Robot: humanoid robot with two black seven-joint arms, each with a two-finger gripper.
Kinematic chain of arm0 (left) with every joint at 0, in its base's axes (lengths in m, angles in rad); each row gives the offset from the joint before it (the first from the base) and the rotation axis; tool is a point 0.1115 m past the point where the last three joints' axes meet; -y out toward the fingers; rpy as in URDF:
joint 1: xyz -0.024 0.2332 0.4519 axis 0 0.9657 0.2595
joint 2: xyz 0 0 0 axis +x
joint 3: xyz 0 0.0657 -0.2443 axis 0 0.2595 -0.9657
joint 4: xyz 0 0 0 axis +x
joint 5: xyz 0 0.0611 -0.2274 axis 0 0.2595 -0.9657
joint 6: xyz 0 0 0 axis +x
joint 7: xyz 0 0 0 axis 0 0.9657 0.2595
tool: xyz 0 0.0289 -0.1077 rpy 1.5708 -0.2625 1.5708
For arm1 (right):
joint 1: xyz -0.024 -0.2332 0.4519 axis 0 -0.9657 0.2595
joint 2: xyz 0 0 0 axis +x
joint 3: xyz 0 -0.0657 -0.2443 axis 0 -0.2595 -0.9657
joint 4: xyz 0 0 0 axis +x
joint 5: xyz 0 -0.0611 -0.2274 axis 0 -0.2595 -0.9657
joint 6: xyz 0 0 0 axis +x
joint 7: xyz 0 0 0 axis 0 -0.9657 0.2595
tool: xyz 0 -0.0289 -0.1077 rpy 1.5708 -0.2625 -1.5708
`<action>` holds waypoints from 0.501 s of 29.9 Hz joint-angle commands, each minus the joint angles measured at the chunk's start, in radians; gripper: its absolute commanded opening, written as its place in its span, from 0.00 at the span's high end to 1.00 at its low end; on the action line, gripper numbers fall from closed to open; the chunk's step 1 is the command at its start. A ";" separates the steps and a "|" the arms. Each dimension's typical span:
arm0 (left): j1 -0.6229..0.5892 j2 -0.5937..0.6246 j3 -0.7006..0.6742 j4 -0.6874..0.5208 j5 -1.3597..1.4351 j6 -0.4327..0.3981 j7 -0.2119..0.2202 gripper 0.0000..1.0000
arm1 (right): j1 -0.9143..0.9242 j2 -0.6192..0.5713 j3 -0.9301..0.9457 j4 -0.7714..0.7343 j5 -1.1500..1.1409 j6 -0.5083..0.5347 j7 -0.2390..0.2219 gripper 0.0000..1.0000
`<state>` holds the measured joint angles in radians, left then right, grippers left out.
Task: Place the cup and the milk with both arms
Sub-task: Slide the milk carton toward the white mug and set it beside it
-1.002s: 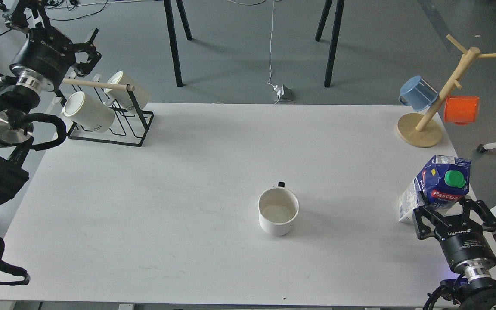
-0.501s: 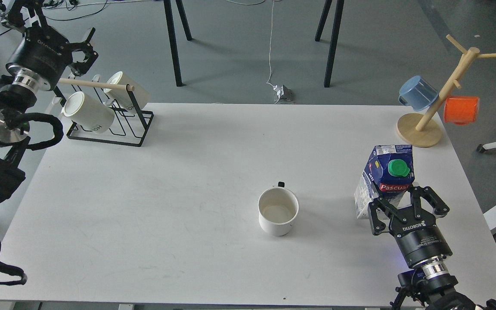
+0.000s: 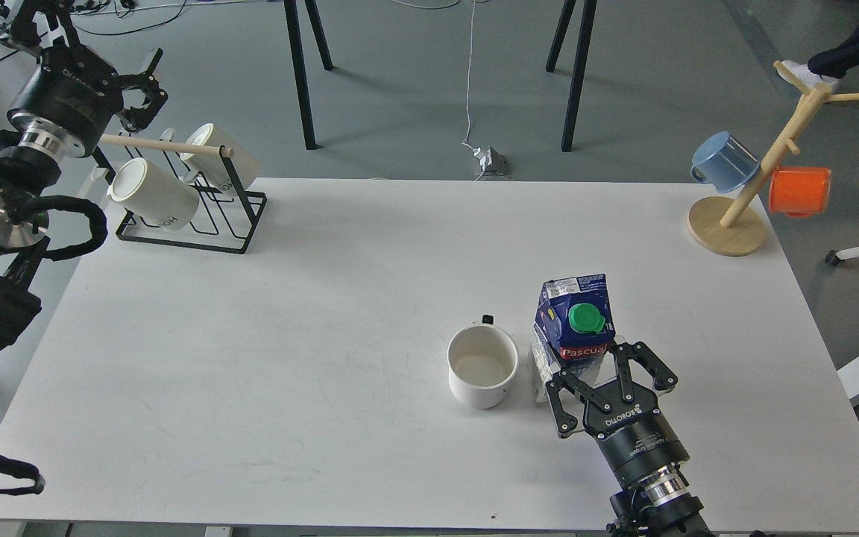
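Blue cardboard with a green screw cap marks the milk carton, which we hold in our right claw. The two black fingers are clamped on the lower part of the carton from either side, and the carton rises just beyond the claw, on the side away from us, leaning slightly. We cannot tell whether its base touches the white desk or hangs just above it.

The white cup stands upright on the desk just beside the carton, on its left, with its mouth open toward us and a small dark handle showing at its far rim. The cup and the carton are close together; we cannot tell whether they touch. The cup is also near the right claw, to its left and a little farther from us.

Our left claw is well apart from both, off the desk's far left corner, above a black wire rack that holds two white mugs on their sides. Its fingers look spread apart with nothing between them.

At the far right corner a wooden mug tree carries a blue mug and an orange mug.
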<state>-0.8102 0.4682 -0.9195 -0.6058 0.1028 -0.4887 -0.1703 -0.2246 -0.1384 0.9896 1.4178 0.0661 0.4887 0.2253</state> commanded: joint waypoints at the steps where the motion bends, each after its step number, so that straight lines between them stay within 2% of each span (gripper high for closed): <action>1: 0.002 0.001 0.001 0.000 0.000 0.000 0.000 0.00 | 0.001 0.000 0.000 -0.010 -0.005 0.000 0.000 0.37; 15: 0.002 0.001 0.004 0.000 0.001 0.000 0.002 0.00 | 0.018 0.068 -0.003 -0.048 -0.045 0.000 0.000 0.36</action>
<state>-0.8084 0.4695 -0.9159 -0.6058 0.1040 -0.4887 -0.1688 -0.2074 -0.0789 0.9874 1.3831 0.0316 0.4887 0.2256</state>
